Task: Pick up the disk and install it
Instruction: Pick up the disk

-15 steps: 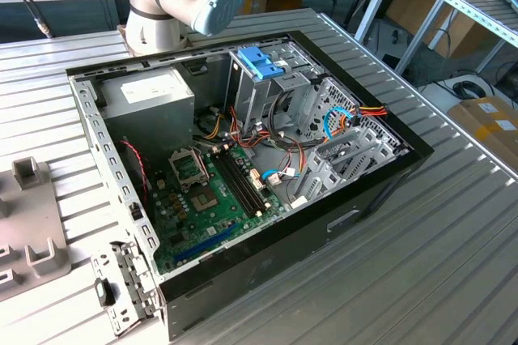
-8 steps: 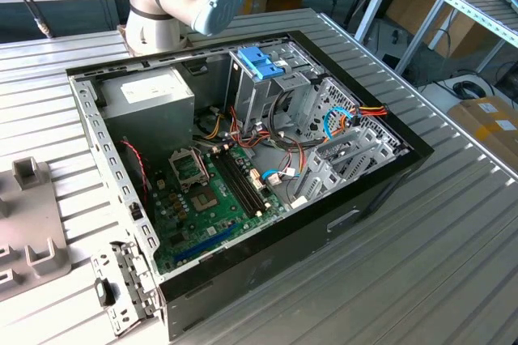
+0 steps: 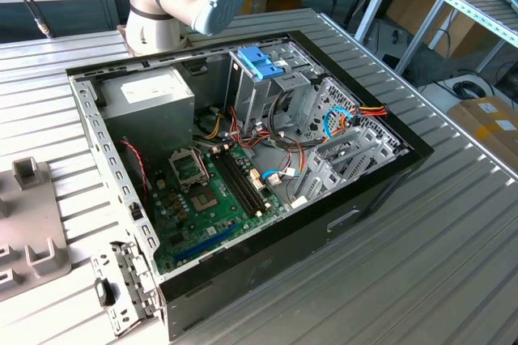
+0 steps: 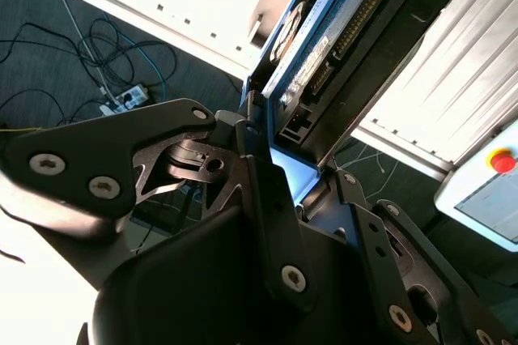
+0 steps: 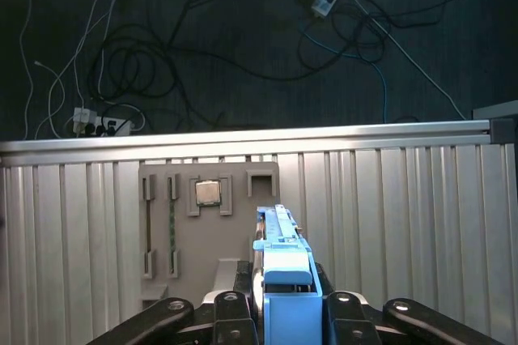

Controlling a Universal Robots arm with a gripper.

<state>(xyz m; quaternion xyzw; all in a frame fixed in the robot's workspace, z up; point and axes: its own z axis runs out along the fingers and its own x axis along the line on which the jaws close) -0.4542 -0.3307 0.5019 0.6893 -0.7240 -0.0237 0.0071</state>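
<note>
The black two-fingered gripper (image 5: pixel 283 308) is clamped on the flat grey-metal disk (image 5: pixel 279 256) in its blue plastic carrier frame, holding it edge-on above the ribbed metal tabletop (image 5: pixel 405 223), near the grey fixture plate (image 5: pixel 235 236) at its edge

Disk (image 5: pixel 279 257) clamped edge-on in gripper (image 5: pixel 279 317), above table (image 5: pixel 405 223).
Blue carrier frame along its edges; dark underside and connector end with pin rows show in the second wrist view.

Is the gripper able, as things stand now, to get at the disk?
Yes, it seems so. The gripper already appears closed on the disk, which sits in its grasp in both wrist views, so nothing stands in the way.
</note>
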